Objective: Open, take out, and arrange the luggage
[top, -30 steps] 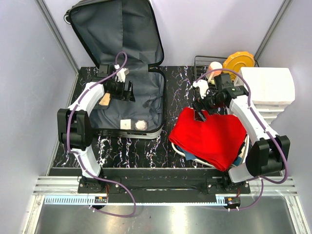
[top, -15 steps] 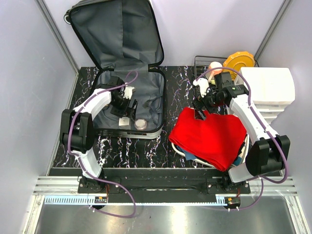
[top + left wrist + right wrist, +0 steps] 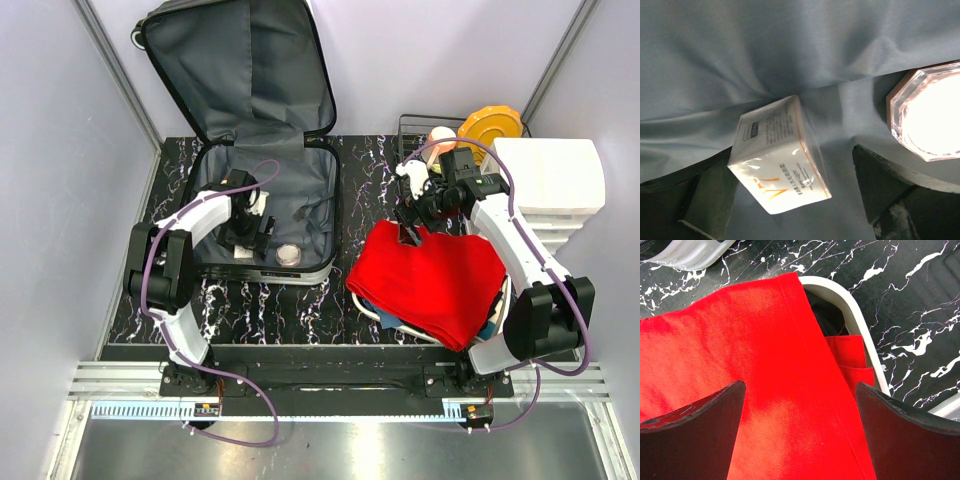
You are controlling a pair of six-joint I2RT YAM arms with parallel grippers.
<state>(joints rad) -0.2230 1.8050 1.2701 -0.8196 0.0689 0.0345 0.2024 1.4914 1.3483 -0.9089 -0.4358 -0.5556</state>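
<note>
Left claw (image 3: 790, 197) spread inside open luggage (image 3: 250, 70), straddling small box (image 3: 777, 155)

Identify the luggage (image 3: 250, 85) at the upper left of the top view by its dark grey lining and black trim. The table (image 3: 370, 170) is black with white marble veining. At centre right, the cloth (image 3: 440, 280) is solid red. In the right wrist view, the basin (image 3: 852, 315) shows a white rim. In the left wrist view, the box (image 3: 780, 160) is white with orange edging, orange lettering and small dark print. The octagonal jar (image 3: 927, 115) at the right edge reads pale pink-white under glare. The plate (image 3: 490, 125) at upper right is yellow-orange. The drawer organiser (image 3: 555, 180) is white.
</note>
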